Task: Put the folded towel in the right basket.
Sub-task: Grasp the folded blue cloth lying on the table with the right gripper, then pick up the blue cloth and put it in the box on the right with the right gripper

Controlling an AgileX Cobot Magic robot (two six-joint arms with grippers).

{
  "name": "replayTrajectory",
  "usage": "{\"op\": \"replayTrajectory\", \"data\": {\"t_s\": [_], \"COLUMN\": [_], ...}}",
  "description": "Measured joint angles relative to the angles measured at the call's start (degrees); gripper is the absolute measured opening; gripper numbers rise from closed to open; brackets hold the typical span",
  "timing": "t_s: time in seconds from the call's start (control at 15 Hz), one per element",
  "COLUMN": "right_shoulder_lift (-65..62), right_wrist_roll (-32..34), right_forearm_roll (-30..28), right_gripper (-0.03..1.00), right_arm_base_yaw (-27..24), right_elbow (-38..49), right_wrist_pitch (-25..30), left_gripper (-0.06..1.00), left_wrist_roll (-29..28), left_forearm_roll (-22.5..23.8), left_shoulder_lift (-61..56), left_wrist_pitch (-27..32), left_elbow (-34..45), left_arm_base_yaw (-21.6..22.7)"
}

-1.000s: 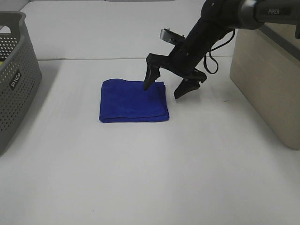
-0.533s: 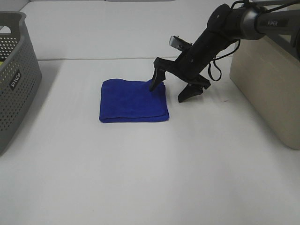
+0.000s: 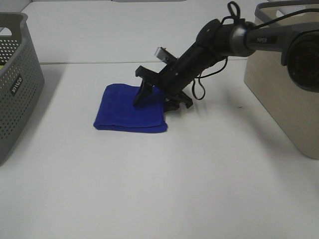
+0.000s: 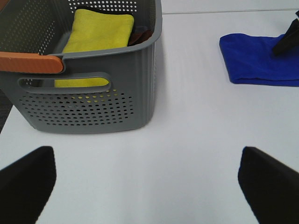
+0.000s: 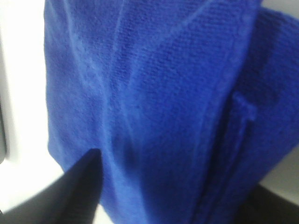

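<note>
- High view: towel [image 3: 130, 108] lies flat on the table [image 3: 149, 189], well apart from the right basket [image 3: 279, 94]. Your right gripper [image 3: 158, 98] straddles its edge, jaws spread. Grasp step.
- Left wrist: left gripper [image 4: 149, 186] spread wide, empty.
- Right wrist: cloth fills the gap between the fingers [image 5: 79, 191]. You likely close next, then lift.

High view over table [image 3: 149, 194], left wrist raised — both share towel [image 3: 122, 107], right wrist seemingly against it.

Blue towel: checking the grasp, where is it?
The towel lies on the table, centre-left in the high view, its right edge straddled by the right gripper.
</note>
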Motion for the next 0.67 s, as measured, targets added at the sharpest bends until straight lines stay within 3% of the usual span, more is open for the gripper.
{"op": "replayTrajectory", "data": {"t_s": [0.07, 0.13, 0.4, 0.6, 0.67], "right_shoulder_lift": [0.9, 0.9, -0.6, -4.3, -6.2], "right_wrist_roll": [0.0, 0.0, -0.1, -1.4, -1.4], "right_forearm_roll": [0.2, 0.3, -2.2, -6.9, -7.8], "right_gripper": [0.23, 0.11, 0.12, 0.12, 0.12], "right_arm_base_yaw": [2.8, 3.2, 3.2, 2.6, 1.9], "right_elbow": [0.1, 0.1, 0.2, -8.1, -12.3], "right_wrist_pitch": [-2.7, -3.2, -0.7, 13.2, 15.2], "left_gripper": [0.99, 0.99, 0.99, 0.99, 0.99], "left_wrist_roll": [0.0, 0.0, 0.0, 0.0, 0.0], "left_forearm_roll": [0.0, 0.0, 0.0, 0.0, 0.0], "left_shoulder_lift": [0.0, 0.0, 0.0, 0.0, 0.0], "left_wrist_pitch": [0.0, 0.0, 0.0, 0.0, 0.0], "left_elbow": [0.0, 0.0, 0.0, 0.0, 0.0], "left_arm_base_yaw": [0.0, 0.0, 0.0, 0.0, 0.0]}}
